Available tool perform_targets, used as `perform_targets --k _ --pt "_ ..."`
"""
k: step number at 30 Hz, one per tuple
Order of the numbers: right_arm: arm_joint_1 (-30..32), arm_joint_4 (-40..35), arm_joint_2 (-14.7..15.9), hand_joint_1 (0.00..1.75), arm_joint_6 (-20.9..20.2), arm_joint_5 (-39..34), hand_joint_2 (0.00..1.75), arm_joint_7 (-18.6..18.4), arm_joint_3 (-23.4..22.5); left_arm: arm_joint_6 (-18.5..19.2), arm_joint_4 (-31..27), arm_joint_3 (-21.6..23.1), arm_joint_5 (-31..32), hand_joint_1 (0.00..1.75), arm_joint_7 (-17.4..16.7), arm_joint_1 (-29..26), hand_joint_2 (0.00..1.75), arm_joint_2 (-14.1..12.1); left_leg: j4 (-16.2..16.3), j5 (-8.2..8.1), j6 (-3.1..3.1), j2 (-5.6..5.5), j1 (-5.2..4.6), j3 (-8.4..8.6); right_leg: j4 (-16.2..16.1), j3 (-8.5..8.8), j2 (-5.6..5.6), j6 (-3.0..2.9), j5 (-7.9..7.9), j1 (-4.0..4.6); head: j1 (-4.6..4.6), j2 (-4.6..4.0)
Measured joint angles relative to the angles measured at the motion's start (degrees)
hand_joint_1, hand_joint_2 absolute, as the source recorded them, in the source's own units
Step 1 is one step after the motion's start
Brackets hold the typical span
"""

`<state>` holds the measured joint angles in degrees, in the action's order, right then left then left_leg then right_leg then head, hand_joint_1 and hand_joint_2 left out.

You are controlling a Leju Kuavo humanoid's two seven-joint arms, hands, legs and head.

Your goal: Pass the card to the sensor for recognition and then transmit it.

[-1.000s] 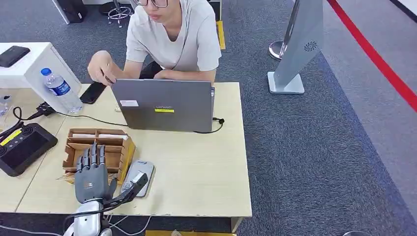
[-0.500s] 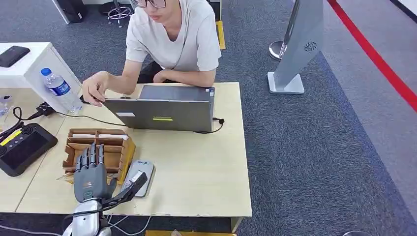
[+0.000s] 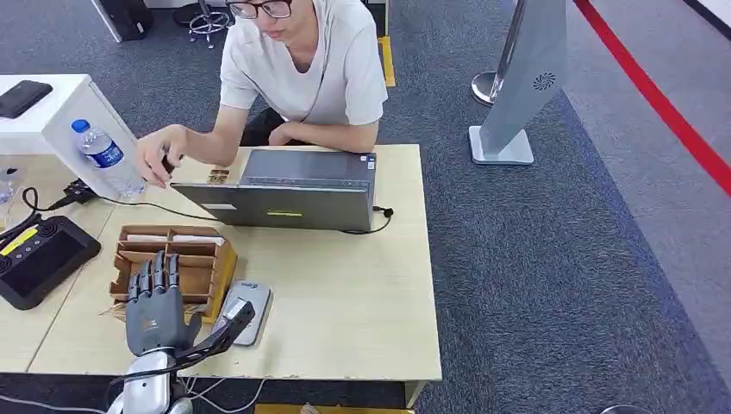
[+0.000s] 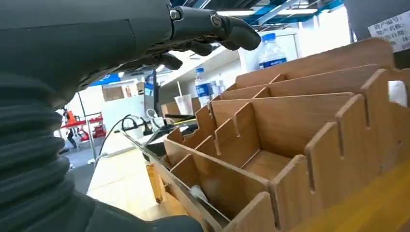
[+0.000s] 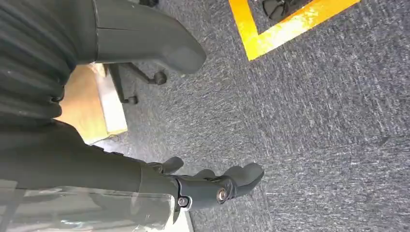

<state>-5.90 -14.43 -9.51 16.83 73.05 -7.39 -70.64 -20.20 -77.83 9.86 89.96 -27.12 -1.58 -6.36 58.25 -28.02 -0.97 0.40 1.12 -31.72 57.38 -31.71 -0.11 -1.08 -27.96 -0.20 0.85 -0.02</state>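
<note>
My left hand [image 3: 155,304] hovers with flat, spread fingers over the near end of a wooden slotted card box [image 3: 214,269] and holds nothing. White cards [image 3: 177,239] lie in the box's far slots. The grey card sensor [image 3: 244,310] lies flat on the table just right of the box, beside my thumb. Seen from the left wrist, the hand [image 4: 145,38] stretches above the box [image 4: 290,116], and a pale slip [image 4: 198,193] sits low in a near slot. My right hand [image 5: 116,166] hangs over grey carpet, fingers loosely apart and holding nothing.
A person sits behind the table with a hand [image 3: 159,155] by an open grey laptop [image 3: 284,194]. A water bottle [image 3: 105,157], a black controller [image 3: 39,259] and cables lie at the left. A grey stand [image 3: 526,95] rises at the right.
The person has tipped the laptop lid further open and shifted a hand slightly. My left hand has shifted a little to the left.
</note>
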Motion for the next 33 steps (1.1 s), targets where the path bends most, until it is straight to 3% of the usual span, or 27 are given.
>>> perform_targets --k 29,30,31,33 --pt "-0.01 0.0 0.02 0.0 0.0 -0.04 1.75 -0.15 0.0 1.05 -0.31 -4.28 0.02 0.0 2.05 -0.33 1.75 2.8 0.0 0.0 0.0 0.0 0.0 0.0 0.0 0.0 0.0 0.0 0.0 0.0 0.0 0.0" --pt "-0.01 0.0 0.02 0.0 0.0 -0.04 1.75 -0.15 0.0 1.05 -0.37 -4.35 0.02 0.54 2.23 -0.32 1.75 2.88 0.0 0.0 0.0 0.0 0.0 0.0 0.0 0.0 0.0 0.0 0.0 0.0 0.0 0.0" --pt "-0.01 0.0 0.02 0.0 0.0 -0.04 1.75 -0.13 0.0 1.07 -0.44 -4.39 0.02 1.75 2.54 -0.33 1.75 2.88 0.0 0.0 0.0 0.0 0.0 0.0 0.0 0.0 0.0 0.0 0.0 0.0 0.0 0.0" --pt "-0.01 0.0 0.02 0.0 0.0 0.0 1.75 -0.13 0.0 1.16 -0.46 -4.5 0.02 1.75 2.71 -0.34 1.75 2.93 0.0 0.0 0.0 0.0 0.0 0.0 0.0 0.0 0.0 0.0 0.0 0.0 0.0 0.0"
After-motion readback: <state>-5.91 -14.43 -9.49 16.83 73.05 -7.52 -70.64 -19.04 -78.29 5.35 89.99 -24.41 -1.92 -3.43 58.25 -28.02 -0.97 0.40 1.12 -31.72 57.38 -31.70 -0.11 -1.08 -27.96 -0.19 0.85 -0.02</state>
